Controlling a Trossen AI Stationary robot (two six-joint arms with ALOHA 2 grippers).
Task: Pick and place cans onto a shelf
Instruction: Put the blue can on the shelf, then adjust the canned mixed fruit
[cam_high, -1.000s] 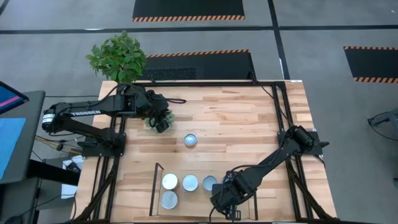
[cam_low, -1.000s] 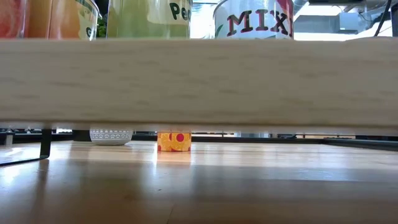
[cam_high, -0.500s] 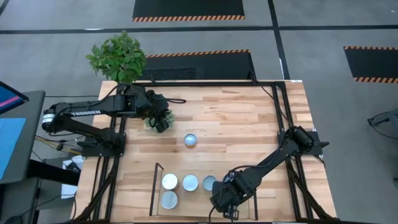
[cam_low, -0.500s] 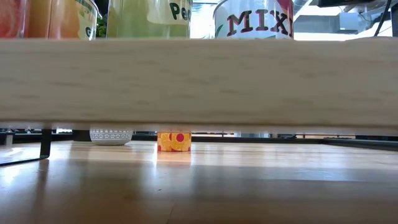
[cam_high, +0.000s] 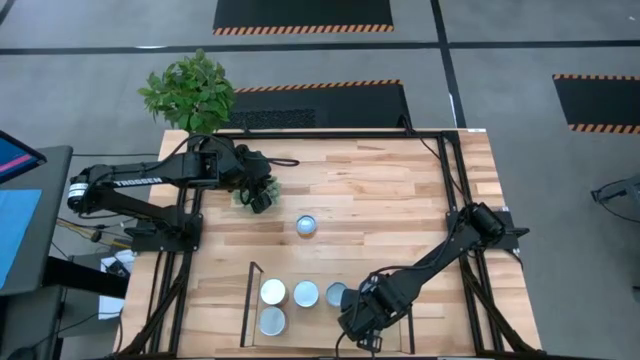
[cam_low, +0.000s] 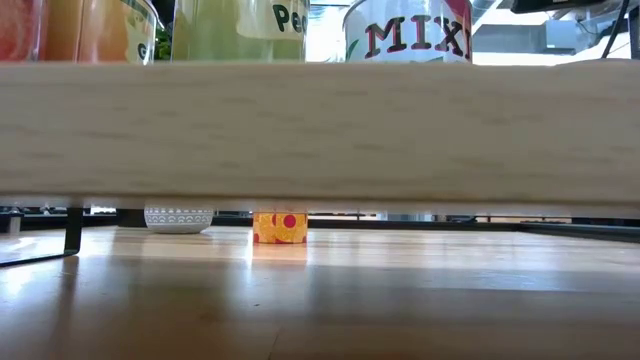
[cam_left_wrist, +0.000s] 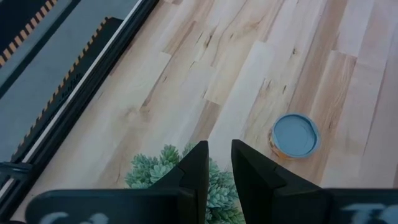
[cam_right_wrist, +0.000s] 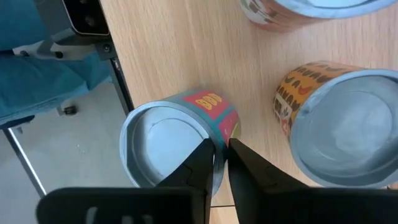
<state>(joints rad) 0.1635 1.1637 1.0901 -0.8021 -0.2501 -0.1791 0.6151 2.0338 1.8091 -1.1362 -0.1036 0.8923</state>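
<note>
One can at the shelf's brink — little else stirs

Right gripper (cam_right_wrist: 219, 144) sits on the rim of a teal can (cam_right_wrist: 165, 146) at the very edge of the shelf (cam_high: 310, 328); gripping or letting go, I cannot tell. Overhead, nothing has shifted this past second, so I judge the placement nearly done. An orange can (cam_right_wrist: 339, 118) stands just beside — straight up looks safest. Another can (cam_high: 306, 226) waits mid-table with open wood around it; left gripper (cam_left_wrist: 217, 149) hovers spread over the plant (cam_left_wrist: 161, 171).

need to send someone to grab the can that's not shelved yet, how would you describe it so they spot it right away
Start at the big wooden table, then look between the small potted plant under the left gripper and the shelf at the near edge. The lone can stands by itself on bare tabletop, while every other can sits grouped on the shelf.
</note>
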